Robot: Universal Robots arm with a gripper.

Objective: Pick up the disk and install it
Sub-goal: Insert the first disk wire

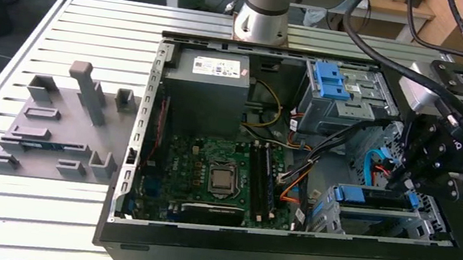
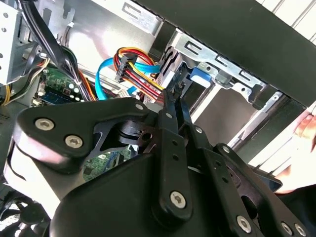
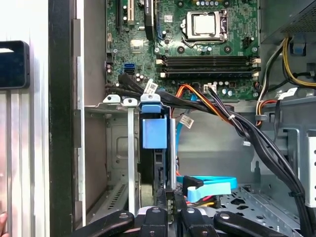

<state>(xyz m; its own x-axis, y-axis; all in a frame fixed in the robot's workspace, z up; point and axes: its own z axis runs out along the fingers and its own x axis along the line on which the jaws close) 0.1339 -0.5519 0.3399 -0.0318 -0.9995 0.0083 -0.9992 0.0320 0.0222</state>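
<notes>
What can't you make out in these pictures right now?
The disk: label face hidden, edge-on between bay walls in the first wrist view.
Its end on the exterior view's right: behind the end effector.
A person's hand: cut off by the second wrist view's edge.

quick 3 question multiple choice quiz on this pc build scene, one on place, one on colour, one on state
1. In the exterior view, the gripper is over:
A. the grey fixture on the table
B. the drive bay at the case's right end
C. the power supply

2. The bracket on the disk is:
A. red
B. yellow
C. blue

3. The case is:
A. lying open, motherboard exposed
B. closed
C. standing upright

Answers:
1 B: the gripper hangs above the drive bay.
2 C: the disk shows a blue bracket.
3 A: the case lies open-side up, with the motherboard in plain sight.
</notes>
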